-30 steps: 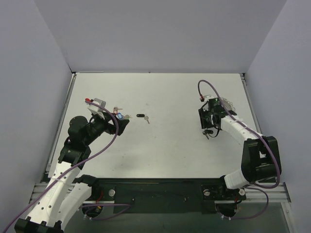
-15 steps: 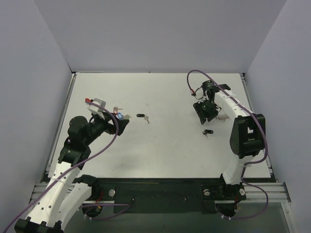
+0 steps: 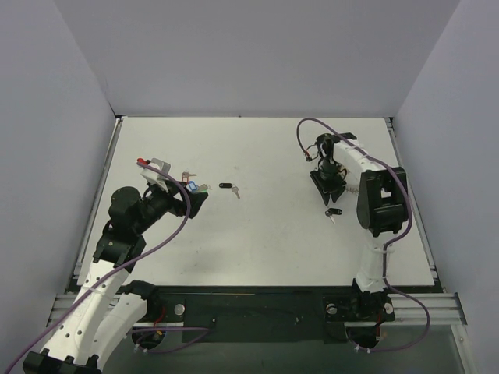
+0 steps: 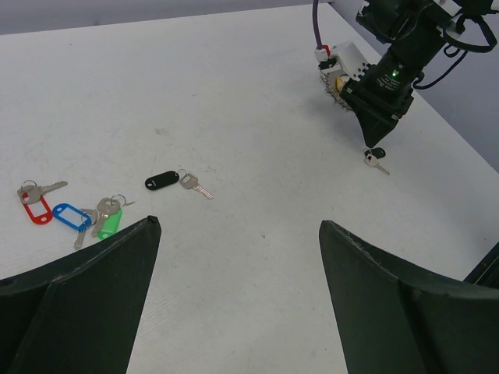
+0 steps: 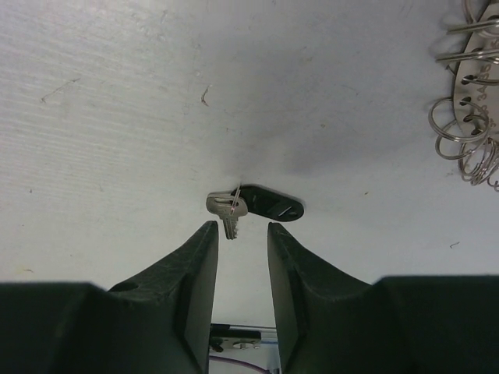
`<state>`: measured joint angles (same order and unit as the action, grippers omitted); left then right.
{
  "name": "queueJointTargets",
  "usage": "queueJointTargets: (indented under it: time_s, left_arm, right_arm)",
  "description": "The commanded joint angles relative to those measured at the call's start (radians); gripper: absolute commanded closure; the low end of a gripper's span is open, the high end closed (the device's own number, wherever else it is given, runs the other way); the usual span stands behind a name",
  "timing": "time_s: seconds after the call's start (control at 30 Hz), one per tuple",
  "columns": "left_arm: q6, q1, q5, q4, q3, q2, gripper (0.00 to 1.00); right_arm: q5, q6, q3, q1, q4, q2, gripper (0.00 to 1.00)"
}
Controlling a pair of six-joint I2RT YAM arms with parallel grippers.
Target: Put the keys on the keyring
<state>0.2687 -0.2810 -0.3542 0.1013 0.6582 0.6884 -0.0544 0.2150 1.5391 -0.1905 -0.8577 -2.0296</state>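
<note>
Hovering above a key (image 5: pixel 227 207) with a black tag (image 5: pixel 271 205), mid-frame, the right fingers (image 5: pixel 199 265) stand slightly apart, empty. The keyring (image 5: pixel 479 86) lies upper right. The left fingers (image 4: pixel 101 273) are spread wide, empty. The key seems light, stiff and flat on the table (image 5: pixel 117 117); better to pinch its thicker tag.

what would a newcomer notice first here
The right claw, jaws narrowly apart, points at a black-tagged key on the right of the table, the keyring nearby. On the left, red, blue and green tagged keys lie clustered before the wide-open left claw.
</note>
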Motion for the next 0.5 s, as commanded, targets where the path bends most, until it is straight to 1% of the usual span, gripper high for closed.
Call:
queueJointTargets:
  time_s: [0.0,0.07,0.1,0.47]
  left_arm:
    - [-0.011,-0.004,-0.02,-0.038,0.024,-0.004,0.07]
    - [-0.011,-0.004,-0.022,-0.038,0.024,-0.003,0.07]
    - [-0.011,-0.004,-0.02,-0.037,0.023,-0.004,0.07]
    - [-0.013,-0.004,-0.022,-0.038,0.023,-0.004,0.07]
  right_arm:
    - [0.042,-0.023,0.052,0.0,-0.07,-0.029,0.73]
    - [0.042,-0.026,0.062,0.0,-0.072,-0.047,0.74]
    - [0.042,-0.028,0.068,0.0,-0.072,-0.058,0.76]
    - [0.045,-0.032,0.07,-0.001,-0.079,-0.098,0.78]
